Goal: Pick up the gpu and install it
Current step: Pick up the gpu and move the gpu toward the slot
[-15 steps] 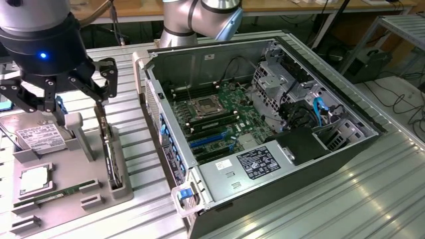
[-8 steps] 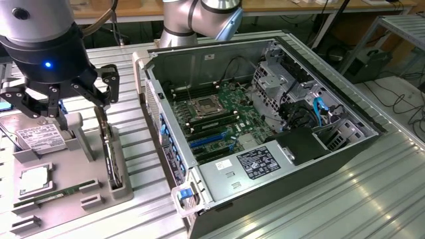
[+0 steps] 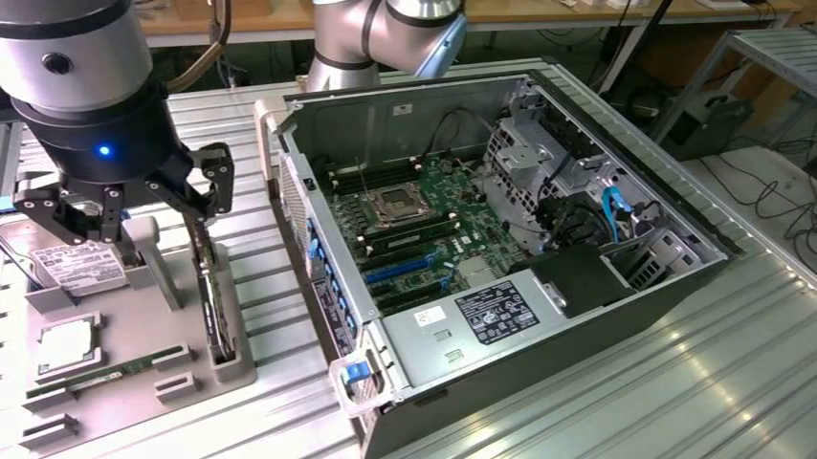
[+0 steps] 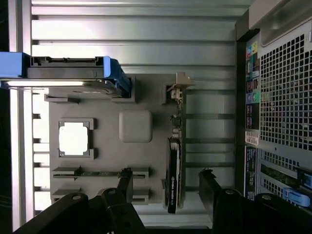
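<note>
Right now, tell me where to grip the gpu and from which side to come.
Grip the gpu along its free upper edge, pinching across its two flat faces, and come straight down from above. It stands on edge in the holder, whose slots hold its lower edge, so only the top is free. The open pincer hangs over it, one finger to each side.

I see shiny ribbed metal on the table [image 3: 715, 382] and, at eight o'clock, a matt grey plastic tray [image 3: 143, 337].

Silver arm [image 3: 377, 43], black wrist housing [image 3: 96, 120], glowing blue light [image 3: 105, 150]; black linkage-fingered gripper [image 3: 134, 215].
</note>
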`<state>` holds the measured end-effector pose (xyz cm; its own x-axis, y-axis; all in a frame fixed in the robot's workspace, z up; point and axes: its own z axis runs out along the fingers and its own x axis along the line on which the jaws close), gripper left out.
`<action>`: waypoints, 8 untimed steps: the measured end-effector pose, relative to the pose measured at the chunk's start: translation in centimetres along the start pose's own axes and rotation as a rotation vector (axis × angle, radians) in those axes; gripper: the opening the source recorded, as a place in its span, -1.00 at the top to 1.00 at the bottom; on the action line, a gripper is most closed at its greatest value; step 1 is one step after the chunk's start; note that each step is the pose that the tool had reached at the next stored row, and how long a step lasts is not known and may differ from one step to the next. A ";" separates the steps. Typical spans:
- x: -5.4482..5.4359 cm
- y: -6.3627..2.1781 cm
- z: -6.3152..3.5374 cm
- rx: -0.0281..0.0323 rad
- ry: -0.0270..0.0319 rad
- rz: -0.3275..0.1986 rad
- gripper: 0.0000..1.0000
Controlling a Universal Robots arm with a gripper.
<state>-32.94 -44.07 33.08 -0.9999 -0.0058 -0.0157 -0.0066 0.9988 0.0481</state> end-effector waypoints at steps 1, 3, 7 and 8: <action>0.0 -0.01 0.16 0.0001 0.0000 -0.001 -0.33; -0.1 -0.03 0.55 0.0002 -0.0001 -0.002 -0.33; -0.3 -0.08 1.54 0.0002 -0.0002 -0.001 -0.33; -0.3 -0.08 1.72 0.0002 -0.0002 -0.002 -0.33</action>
<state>-32.61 -44.07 31.36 -0.9998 -0.0073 -0.0159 -0.0081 0.9988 0.0479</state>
